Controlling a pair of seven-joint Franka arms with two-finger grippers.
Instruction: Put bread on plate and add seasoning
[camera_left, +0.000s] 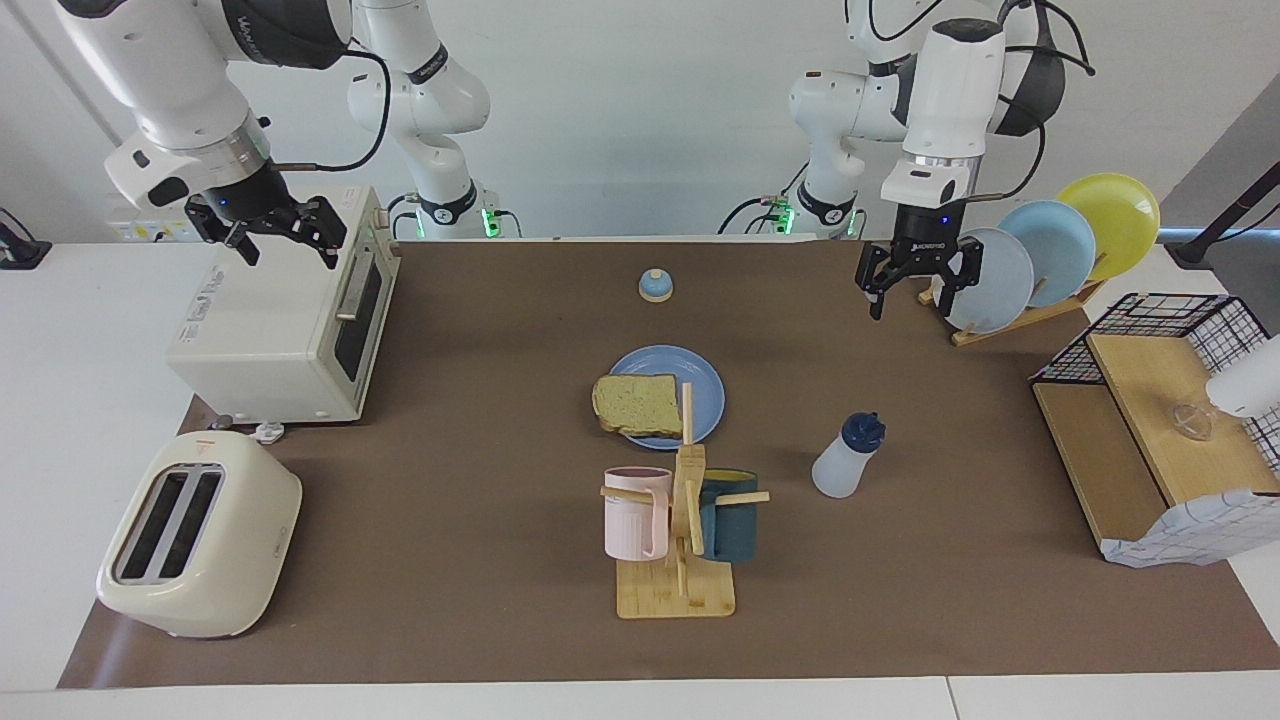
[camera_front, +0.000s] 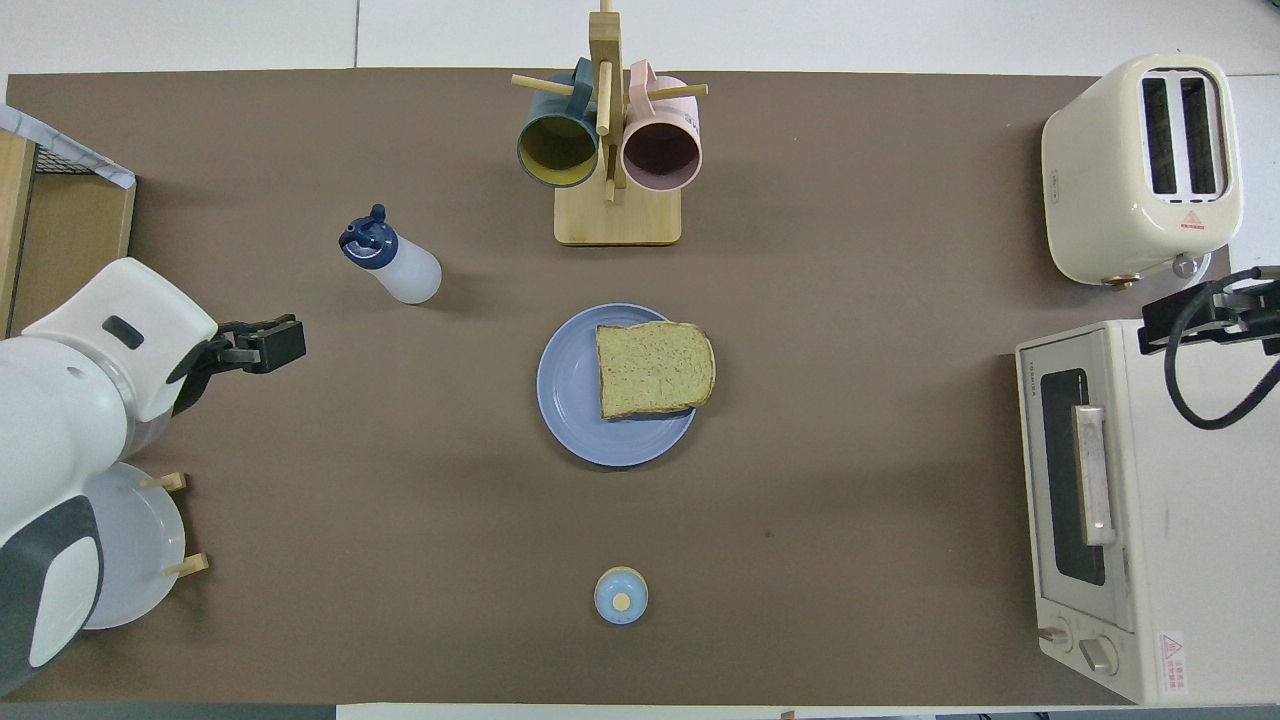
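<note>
The bread lies flat on the blue plate at the middle of the table, overhanging its rim toward the right arm's end. The seasoning bottle, white with a navy cap, stands by itself on the mat, farther from the robots than the plate and toward the left arm's end. My left gripper hangs open and empty, high up beside the plate rack. My right gripper waits open and empty over the toaster oven.
A toaster oven and a cream toaster stand at the right arm's end. A mug tree carries a pink and a teal mug. A small bell sits near the robots. A plate rack and a wire-and-wood shelf fill the left arm's end.
</note>
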